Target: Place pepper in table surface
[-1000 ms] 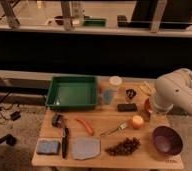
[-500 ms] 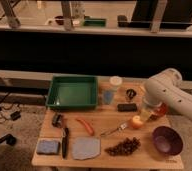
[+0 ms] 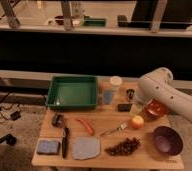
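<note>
The pepper, slender and red-orange, lies on the light wooden table surface near its middle, just in front of the green tray. My white arm comes in from the right. Its gripper hangs at the arm's lower end over the right part of the table, just above the round orange fruit and next to the red-orange bowl. The gripper is well to the right of the pepper and apart from it.
A green tray stands at the back left, with cups beside it. A purple bowl, fork, dark cluster, grey cloth, blue sponge and black tool lie along the front.
My arm has swung leftward from the table's right edge to above the orange fruit. The pepper and the other things have not moved.
</note>
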{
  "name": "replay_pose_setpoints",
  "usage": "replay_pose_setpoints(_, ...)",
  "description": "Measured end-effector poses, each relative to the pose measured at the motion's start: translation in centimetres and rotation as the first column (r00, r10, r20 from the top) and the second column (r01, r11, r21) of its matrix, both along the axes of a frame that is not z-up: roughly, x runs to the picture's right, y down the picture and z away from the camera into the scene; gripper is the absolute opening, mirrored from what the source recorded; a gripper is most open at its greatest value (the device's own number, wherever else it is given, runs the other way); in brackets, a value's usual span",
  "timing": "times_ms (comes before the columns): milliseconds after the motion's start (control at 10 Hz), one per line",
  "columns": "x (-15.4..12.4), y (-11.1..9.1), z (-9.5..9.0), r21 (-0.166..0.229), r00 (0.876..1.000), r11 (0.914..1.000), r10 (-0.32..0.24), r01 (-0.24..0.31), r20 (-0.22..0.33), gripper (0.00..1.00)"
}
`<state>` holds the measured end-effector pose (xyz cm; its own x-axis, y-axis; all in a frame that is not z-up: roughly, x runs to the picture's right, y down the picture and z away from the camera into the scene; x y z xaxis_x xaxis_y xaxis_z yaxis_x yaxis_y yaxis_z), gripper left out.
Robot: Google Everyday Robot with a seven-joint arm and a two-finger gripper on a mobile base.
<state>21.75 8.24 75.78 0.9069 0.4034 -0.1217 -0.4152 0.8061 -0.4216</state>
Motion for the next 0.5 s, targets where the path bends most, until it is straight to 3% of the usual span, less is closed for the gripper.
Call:
replay_pose_setpoints(300,-3.8,-0.2,-0.1,-0.006,0.998,0.9996,0.027,-0.027,0.065,0.80)
replay_pose_setpoints(500,-5.7,-0.2,0.0,-0.004,0.994,0.9999,0.015,-0.014,0.104,0.80)
